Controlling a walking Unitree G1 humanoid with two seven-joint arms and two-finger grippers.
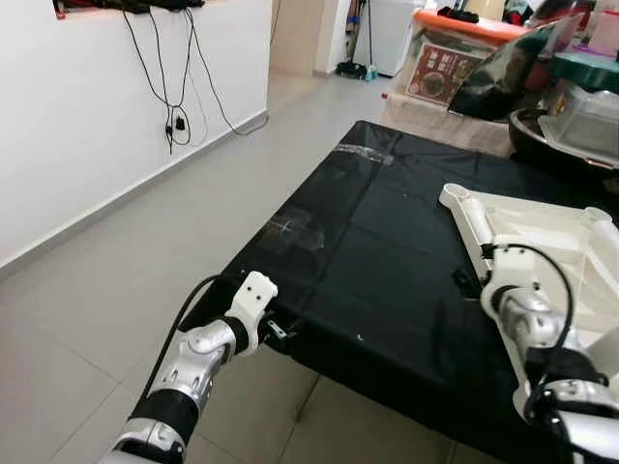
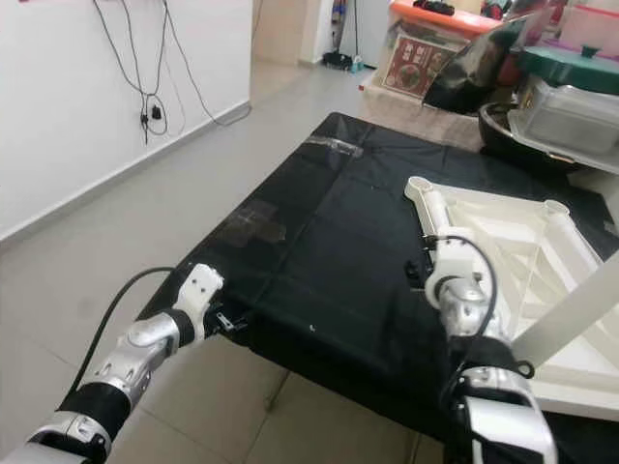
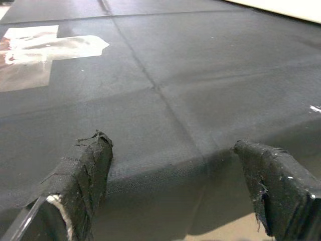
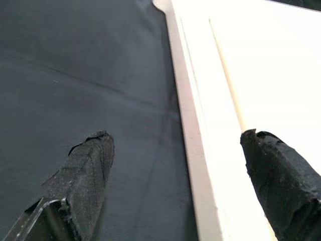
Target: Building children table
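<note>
the right end effector (image 4: 175, 186) hovers with its two black fingers spread wide, straddling the left edge rail of the white children's table top (image 2: 503, 242): one finger over the black cloth, the other over the white plastic. that stance looks chosen to close on the rim, probably to drag or steady the piece. the top lies upside down, underside ribs up, which is presumably so legs can be set into the round corner sockets; one socket (image 2: 418, 184) sits just beyond this end effector, farther along the same rail. a loose white leg (image 2: 571, 309) lies slanted across the top's near corner, to the outer side of the right arm.

the left end effector (image 3: 175, 186) is also spread and empty, poised at the near edge of the black-covered table (image 1: 387, 222), well apart from the white piece. ahead of its fingers lies bare cloth with a patch of clear tape (image 3: 45, 47), likely holding the cover down. it seems parked out of the way, or ready to brace.

storage boxes (image 2: 571, 106) stand beyond the top.
</note>
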